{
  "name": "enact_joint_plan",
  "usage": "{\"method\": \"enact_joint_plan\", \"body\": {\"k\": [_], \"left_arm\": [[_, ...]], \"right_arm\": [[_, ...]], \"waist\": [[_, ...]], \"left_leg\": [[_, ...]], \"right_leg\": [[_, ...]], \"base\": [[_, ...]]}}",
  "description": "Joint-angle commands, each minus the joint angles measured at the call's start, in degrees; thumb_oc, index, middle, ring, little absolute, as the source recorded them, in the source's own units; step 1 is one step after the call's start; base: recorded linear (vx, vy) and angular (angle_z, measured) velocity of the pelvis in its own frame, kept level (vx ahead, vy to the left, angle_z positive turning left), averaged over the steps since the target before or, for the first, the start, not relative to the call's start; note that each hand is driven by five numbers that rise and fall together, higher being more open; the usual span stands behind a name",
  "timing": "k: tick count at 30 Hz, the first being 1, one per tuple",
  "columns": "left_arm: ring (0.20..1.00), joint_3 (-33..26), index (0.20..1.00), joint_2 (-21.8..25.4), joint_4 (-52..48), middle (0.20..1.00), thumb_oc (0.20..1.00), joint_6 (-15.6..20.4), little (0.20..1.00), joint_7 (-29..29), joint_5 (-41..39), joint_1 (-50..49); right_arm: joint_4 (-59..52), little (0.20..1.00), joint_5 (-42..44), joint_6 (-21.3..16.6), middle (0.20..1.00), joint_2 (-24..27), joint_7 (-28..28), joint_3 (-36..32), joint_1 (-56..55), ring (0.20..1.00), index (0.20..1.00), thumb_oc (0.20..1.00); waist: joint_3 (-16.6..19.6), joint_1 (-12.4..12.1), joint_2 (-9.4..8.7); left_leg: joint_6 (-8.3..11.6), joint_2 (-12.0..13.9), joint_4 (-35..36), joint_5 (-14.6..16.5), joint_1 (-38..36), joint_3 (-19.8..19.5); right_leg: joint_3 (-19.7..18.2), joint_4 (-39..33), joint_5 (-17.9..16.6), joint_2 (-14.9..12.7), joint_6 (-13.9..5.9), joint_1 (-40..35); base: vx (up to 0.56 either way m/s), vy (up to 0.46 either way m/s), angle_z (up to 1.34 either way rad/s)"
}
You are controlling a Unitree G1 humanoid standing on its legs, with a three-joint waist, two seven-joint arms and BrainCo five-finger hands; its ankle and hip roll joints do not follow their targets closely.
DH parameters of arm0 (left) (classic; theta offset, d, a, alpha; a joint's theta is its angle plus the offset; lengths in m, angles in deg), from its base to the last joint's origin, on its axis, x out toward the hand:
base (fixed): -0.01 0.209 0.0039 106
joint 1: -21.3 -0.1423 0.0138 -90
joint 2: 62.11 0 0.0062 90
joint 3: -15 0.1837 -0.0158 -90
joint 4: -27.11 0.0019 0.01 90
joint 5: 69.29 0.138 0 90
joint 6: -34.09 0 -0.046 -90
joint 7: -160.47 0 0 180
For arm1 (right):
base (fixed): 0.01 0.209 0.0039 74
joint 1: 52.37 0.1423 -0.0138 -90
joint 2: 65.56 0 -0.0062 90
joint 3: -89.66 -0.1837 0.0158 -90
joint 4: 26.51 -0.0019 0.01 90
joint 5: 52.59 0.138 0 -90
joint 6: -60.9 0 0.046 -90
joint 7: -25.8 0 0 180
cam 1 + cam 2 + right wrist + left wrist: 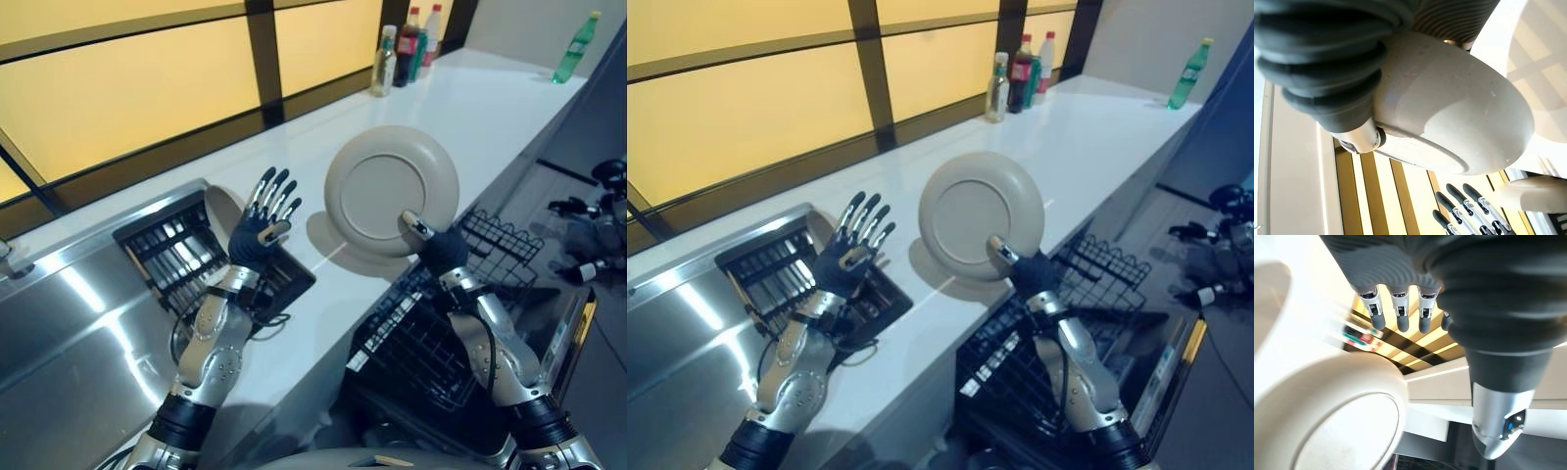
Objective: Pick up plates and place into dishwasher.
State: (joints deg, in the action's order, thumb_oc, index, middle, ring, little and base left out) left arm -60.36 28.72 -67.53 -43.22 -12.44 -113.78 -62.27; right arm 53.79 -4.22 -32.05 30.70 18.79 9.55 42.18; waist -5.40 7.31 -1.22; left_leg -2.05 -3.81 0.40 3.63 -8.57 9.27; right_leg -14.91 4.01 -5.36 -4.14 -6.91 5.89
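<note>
I am looking down through the head camera at a long white counter (490, 108) running from 7 o'clock toward 1 o'clock beneath yellow-lit window panels.

My right hand (439, 245) is holding a round beige plate (390, 189) at the centre of the view. The plate is standing nearly upright, its underside and foot ring turned toward me. My thumb is lying across the lower rim at about 5 o'clock on the plate, pinching it; the fingers are hidden behind the plate. In the right wrist view the plate (1459, 107) is sitting right against the dark ribbed cover.

My left hand (263, 227) is raised at 9 o'clock of the plate, apart from it, fingers straight and spread, holding nothing. It is hovering over a black dish rack (186, 253) that is sitting beside a steel sink (69, 313) at 8 o'clock. A second pale plate (223, 208) is standing in that rack just behind the left hand.

Below the right arm, at 5 o'clock, a black wire dishwasher rack (431, 333) is pulled out off the counter's front edge.

At 12 o'clock, far along the counter, a cluster of bottles (404, 47) is standing by the window. A lone green bottle (575, 47) is standing at 1 o'clock.
</note>
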Motion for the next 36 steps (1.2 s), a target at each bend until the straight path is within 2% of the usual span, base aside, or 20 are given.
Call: {"method": "enact_joint_plan", "body": {"k": [1, 4, 7, 10, 12, 18, 26, 31, 33, 36], "left_arm": [[1.000, -0.85, 1.000, -0.14, 0.17, 1.000, 1.000, 1.69, 1.000, 0.99, 1.64, 2.86], [1.000, -1.62, 1.000, -0.25, -0.50, 1.000, 1.000, 0.60, 1.000, 1.19, 1.26, 2.79], [1.000, -1.62, 1.000, -0.12, -1.37, 1.000, 1.000, 0.54, 1.000, 1.74, 1.79, 2.42], [1.000, -0.90, 1.000, 0.32, -2.22, 1.000, 1.000, 1.26, 1.000, 1.95, 2.56, 2.86], [1.000, -1.16, 1.000, 0.86, -3.00, 1.000, 1.000, 1.07, 1.000, 1.88, 3.60, 3.29], [1.000, -5.24, 1.000, 2.94, -8.30, 1.000, 1.000, -1.13, 1.000, 4.76, 0.85, 0.63], [1.000, -4.22, 1.000, 2.64, -10.47, 1.000, 1.000, -1.24, 1.000, 5.57, -1.14, -1.96], [1.000, -4.38, 1.000, 3.68, -12.11, 1.000, 1.000, -2.90, 1.000, 13.94, -8.72, -4.23], [1.000, -3.51, 1.000, 3.82, -13.40, 1.000, 1.000, -3.79, 1.000, 17.86, -12.99, -4.57], [1.000, -1.88, 1.000, 3.81, -14.59, 1.000, 1.000, -4.19, 1.000, 18.28, -14.32, -4.20]], "right_arm": [[0.82, 0.200, 1.92, -1.91, 0.200, -0.17, -1.24, -1.37, 5.29, 0.200, 0.200, 0.200], [2.43, 0.200, 0.37, -1.81, 0.200, -0.25, -1.51, -1.74, 5.29, 0.200, 0.200, 0.200], [2.70, 0.200, -1.19, -3.77, 0.200, -0.33, -1.29, -2.18, 3.76, 0.200, 0.200, 0.200], [3.14, 0.200, -5.55, -6.54, 0.200, 0.17, 0.54, -3.38, 2.63, 0.200, 0.200, 0.200], [5.05, 0.200, -9.54, -7.26, 0.200, 1.74, 2.71, -4.32, 2.87, 0.200, 0.200, 0.200], [5.93, 0.200, -7.37, -5.05, 0.200, 3.94, 2.62, -7.43, 2.30, 0.200, 0.200, 0.200], [5.31, 0.200, -9.91, -5.53, 0.200, 3.81, 4.26, -9.15, 0.09, 0.200, 0.200, 0.200], [8.22, 0.200, -12.76, -2.84, 0.200, 7.03, 1.17, -11.93, -1.27, 0.200, 0.200, 0.200], [10.76, 0.200, -13.77, -2.87, 0.200, 7.95, -0.41, -12.36, -1.74, 0.200, 0.200, 0.200], [13.81, 0.200, -14.61, -2.84, 0.200, 8.83, 0.68, -12.22, -1.24, 0.200, 0.200, 0.200]], "waist": [[0.23, 0.37, -0.08], [0.30, -0.70, 0.14], [0.40, -1.97, 0.25], [0.81, -3.18, -0.74], [1.33, -4.17, -1.57], [1.52, -5.65, -1.89], [1.05, -5.30, -2.37], [0.64, -4.73, -2.66], [0.60, -4.49, -2.82], [0.47, -4.04, -3.02]], "left_leg": [[-1.69, -0.65, -5.87, 4.12, 5.87, -5.77], [-1.68, -0.15, -6.30, 4.02, 6.24, -4.26], [-1.93, 0.46, -6.72, 3.49, 7.44, -3.69], [-1.97, 0.46, -7.15, 3.20, 8.66, -5.47], [-1.31, 0.55, -7.20, 3.10, 9.11, -6.91], [-0.29, 2.16, -6.41, 3.24, 8.21, -7.32], [0.16, 3.52, -5.67, 2.56, 7.87, -7.60], [0.47, 4.55, -5.14, 2.11, 8.02, -7.10], [0.66, 4.96, -4.76, 1.82, 8.08, -6.72], [0.72, 5.31, -4.30, 1.58, 8.02, -6.15]], "right_leg": [[3.70, 3.46, -1.71, -0.80, -2.32, 3.37], [7.12, 7.47, -1.47, -2.35, -1.93, 3.58], [9.30, 10.64, -0.39, -4.46, -1.45, 1.93], [10.41, 9.27, 0.96, -6.03, -1.54, -1.14], [11.56, 5.42, 2.29, -6.33, -1.76, -3.56], [13.58, 2.63, 5.14, -5.09, -2.18, -5.25], [13.71, 1.94, 6.25, -3.31, -1.42, -5.98], [13.69, 2.05, 6.22, -2.90, -1.49, -5.45], [13.94, 1.87, 5.94, -2.88, -1.64, -5.29], [13.77, 1.72, 5.56, -2.92, -1.92, -4.94]], "base": [[-0.01, 0.004, -0.04], [-0.02, -0.001, -0.05], [-0.02, -0.028, -0.16], [0.02, -0.114, -0.11], [0.05, -0.146, 0.14], [0.08, -0.134, 0.01], [0.07, -0.089, 0.01], [0.04, -0.071, 0.03], [0.03, -0.069, 0.00], [0.02, -0.050, -0.01]]}}
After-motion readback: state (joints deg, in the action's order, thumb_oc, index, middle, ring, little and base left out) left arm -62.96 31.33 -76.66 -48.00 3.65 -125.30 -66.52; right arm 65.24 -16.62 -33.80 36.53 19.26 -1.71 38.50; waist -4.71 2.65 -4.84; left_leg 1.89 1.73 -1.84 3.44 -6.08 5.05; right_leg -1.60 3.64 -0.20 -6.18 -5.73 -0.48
